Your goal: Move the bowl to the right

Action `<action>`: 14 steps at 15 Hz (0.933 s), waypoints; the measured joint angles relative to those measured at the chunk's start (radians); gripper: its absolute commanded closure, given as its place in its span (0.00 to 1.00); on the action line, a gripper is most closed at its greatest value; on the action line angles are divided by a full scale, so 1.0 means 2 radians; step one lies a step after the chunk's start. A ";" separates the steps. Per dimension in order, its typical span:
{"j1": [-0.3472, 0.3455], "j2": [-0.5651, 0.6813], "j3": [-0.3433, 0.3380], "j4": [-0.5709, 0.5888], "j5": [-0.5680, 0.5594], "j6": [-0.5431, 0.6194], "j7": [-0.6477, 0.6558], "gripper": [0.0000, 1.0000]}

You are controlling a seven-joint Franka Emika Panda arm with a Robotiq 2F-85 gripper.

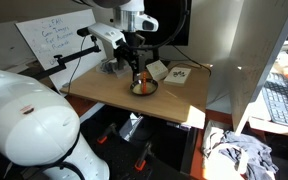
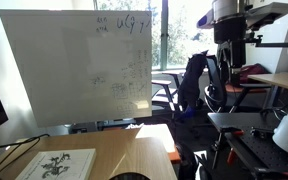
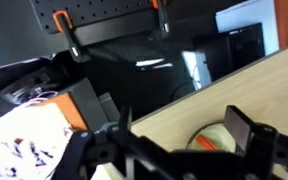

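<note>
The small dark bowl [image 1: 142,88] with orange-red inside sits on the wooden table [image 1: 104,92], near its middle. In the wrist view the bowl [image 3: 216,142] shows a pale inside with an orange piece, low and right of centre. My gripper [image 1: 139,72] hangs well above the bowl, pointing down. In the wrist view the gripper [image 3: 184,125] is open, its two dark fingers wide apart. The bowl lies below, close to the right finger, and nothing is held. In an exterior view only a dark rim [image 2: 132,177] shows at the bottom edge; I cannot tell whether it is the bowl.
A white book [image 1: 179,74] lies on the table just beside the bowl; it also shows in an exterior view [image 2: 59,165]. Grey metallic clutter [image 1: 112,66] stands behind the gripper. A whiteboard [image 1: 52,42] leans at the back. A white panel [image 1: 246,60] borders the table.
</note>
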 measured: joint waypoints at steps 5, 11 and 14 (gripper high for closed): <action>0.030 0.151 0.003 0.028 0.088 0.160 -0.017 0.00; 0.062 0.400 -0.006 0.180 0.264 0.209 -0.154 0.00; 0.043 0.527 0.010 0.278 0.288 0.208 -0.153 0.00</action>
